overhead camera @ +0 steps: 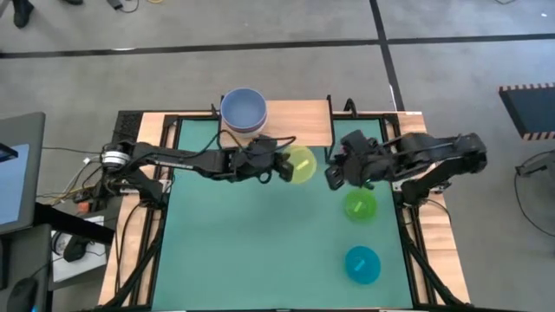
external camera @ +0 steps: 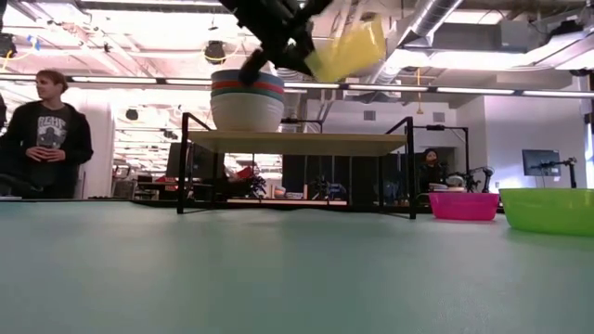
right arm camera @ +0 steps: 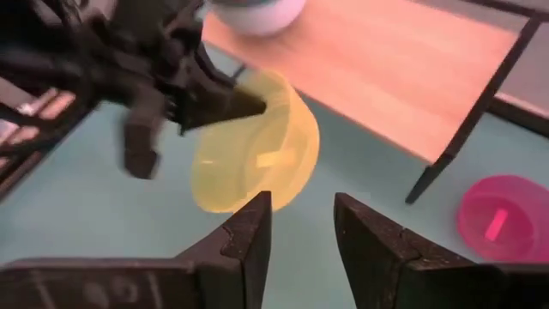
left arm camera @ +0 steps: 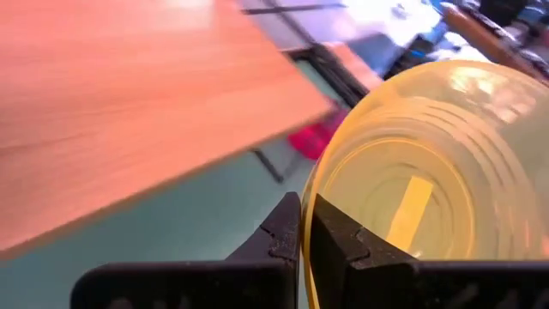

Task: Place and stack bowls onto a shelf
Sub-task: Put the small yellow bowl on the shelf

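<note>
Now yellow bowl [overhead camera: 300,165] rim-pinched in clenched left hand [overhead camera: 284,167], right hand [overhead camera: 333,176] released alongside.

bowl stack [overhead camera: 244,110] on shelf [overhead camera: 299,124], three bowls [overhead camera: 361,205] at table's right

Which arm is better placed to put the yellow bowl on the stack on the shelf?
Left. The left gripper is shut on the yellow bowl rim, holding it in the air beside the shelf, near the stack. The right gripper is open and empty.
</note>
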You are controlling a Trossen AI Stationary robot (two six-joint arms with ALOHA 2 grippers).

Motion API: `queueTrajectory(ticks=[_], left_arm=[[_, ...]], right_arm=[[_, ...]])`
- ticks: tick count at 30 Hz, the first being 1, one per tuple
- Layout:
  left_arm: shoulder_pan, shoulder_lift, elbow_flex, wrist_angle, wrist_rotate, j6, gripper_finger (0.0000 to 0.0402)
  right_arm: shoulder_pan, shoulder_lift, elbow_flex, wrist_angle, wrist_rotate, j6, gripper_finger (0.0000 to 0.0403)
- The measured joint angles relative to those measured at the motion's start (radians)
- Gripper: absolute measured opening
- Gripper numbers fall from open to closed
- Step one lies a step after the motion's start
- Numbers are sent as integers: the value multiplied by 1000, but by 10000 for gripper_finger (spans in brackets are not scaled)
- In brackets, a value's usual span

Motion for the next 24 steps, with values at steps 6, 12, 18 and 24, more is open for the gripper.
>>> queueTrajectory(ticks=[6,12,18,24], left_arm=[[18,100,137,-28,-172,-33,0],[18,185,288,-43,-345,196,0],[43,270,401,-10,-368,510,0],[103,313,477,-76,-277,643,0]], right_arm=[[-33,-54,-3,-108,-13,-51,152],[-83,-71,-2,-163,-19,-161,152],[-135,-94,-2,-167,-18,-277,152],[-168,-108,-2,-161,-19,-343,152]])
